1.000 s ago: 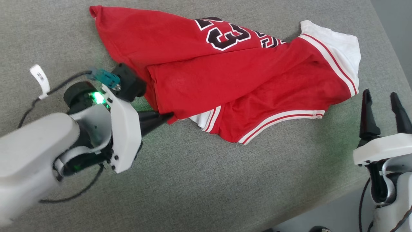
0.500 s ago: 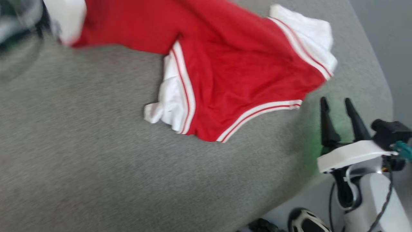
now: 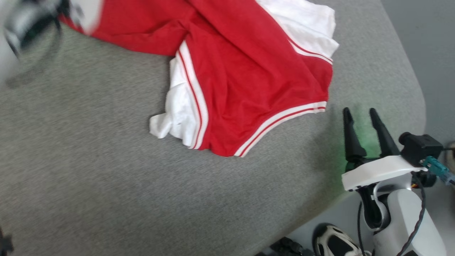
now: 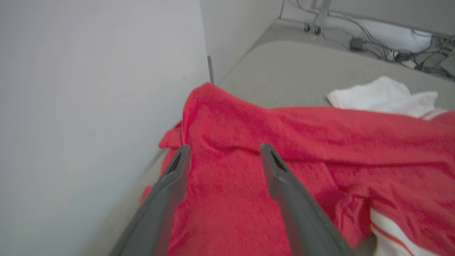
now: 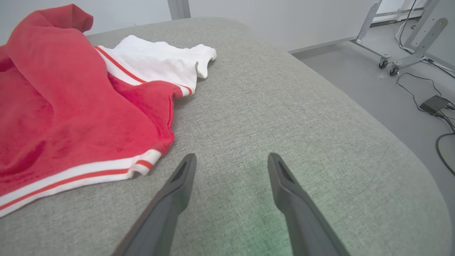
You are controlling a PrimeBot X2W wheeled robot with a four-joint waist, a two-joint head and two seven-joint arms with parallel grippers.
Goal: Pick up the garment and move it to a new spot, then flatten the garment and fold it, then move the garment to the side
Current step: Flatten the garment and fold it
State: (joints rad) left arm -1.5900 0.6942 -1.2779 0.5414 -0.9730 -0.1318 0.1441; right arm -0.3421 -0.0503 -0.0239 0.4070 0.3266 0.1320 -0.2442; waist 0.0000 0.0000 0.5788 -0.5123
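The garment (image 3: 256,81), a red jersey with white sleeves and striped trim, lies crumpled on the grey padded table (image 3: 106,177). One white sleeve (image 3: 174,113) pokes out at its near-left side. In the left wrist view my left gripper (image 4: 224,147) is open, its fingers spread just above a raised fold of the red garment (image 4: 320,142) and pinching nothing. The left arm (image 3: 81,14) is a blur at the head view's top left. My right gripper (image 3: 362,115) is open and empty over bare table, right of the striped hem (image 5: 71,177); its wrist view shows the gripper (image 5: 229,160) beside the garment (image 5: 64,106).
A pale wall (image 4: 89,106) stands close along the table's far-left side. The table's rounded right edge (image 3: 408,89) drops to grey floor. A wheeled metal stand (image 5: 391,46) and cables (image 5: 433,103) are on the floor. A black-and-white shoe-like shape (image 3: 334,241) sits below the table edge.
The head camera has shifted. My left gripper, shut on the garment's edge a second ago, dragged it to the far left and has opened. The white sleeve now lies uncovered. The right gripper stays open.
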